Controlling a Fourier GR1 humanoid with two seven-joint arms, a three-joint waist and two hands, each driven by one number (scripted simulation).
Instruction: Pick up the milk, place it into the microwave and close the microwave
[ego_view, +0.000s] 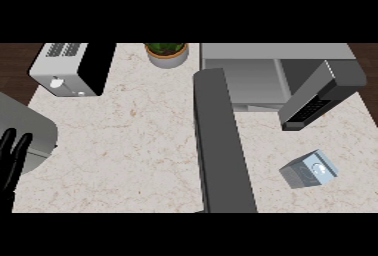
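The milk (308, 170), a small grey carton with a round cap on top, stands tilted on the counter at the right, in front of the microwave. The microwave (247, 80) sits at the back right with its door (319, 95) swung open toward the front, so the grey inside shows. The door rises from the lower edge up the middle of the view and ends by the microwave's left front corner. My right hand is hidden. My left hand (11, 157) rests open at the left edge, fingers up, far from the milk.
A silver and black toaster (70, 67) stands at the back left. A potted plant (167, 52) is at the back middle. A grey rounded shape (29, 122) lies at the left edge. The marble counter (125, 140) spreads between toaster and microwave door.
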